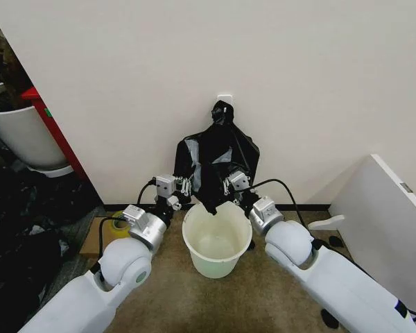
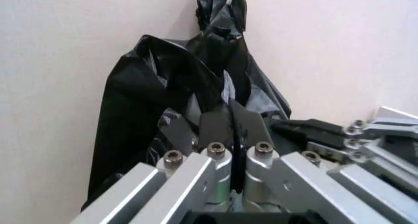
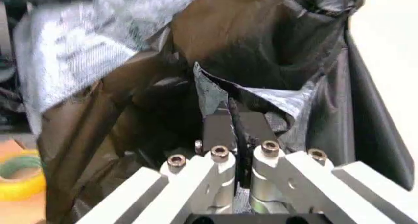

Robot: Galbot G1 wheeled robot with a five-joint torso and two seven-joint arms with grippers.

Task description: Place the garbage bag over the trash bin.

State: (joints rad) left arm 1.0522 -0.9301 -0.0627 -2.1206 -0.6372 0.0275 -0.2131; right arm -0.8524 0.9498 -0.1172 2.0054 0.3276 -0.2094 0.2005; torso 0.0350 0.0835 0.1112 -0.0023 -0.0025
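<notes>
Both grippers are pinching the glossy, crinkled black plastic garbage bag [image 1: 218, 158].
Left gripper [image 1: 185, 186] and right gripper [image 1: 227, 186], closed on it, are holding it above the round cream-white plastic trash bin [image 1: 217, 258].

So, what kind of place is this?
Probably an office or lab corner: brown carpet, plain wall, a bin with a bag hanging from a hook above.

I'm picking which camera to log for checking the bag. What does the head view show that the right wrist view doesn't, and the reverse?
The head view alone shows the trash bin on the carpet, bare inside, the left gripper, and the bag's knot high against the wall. The right wrist view alone shows a roll of yellow tape up close. Both show the garbage bag pinched in the right gripper.
</notes>
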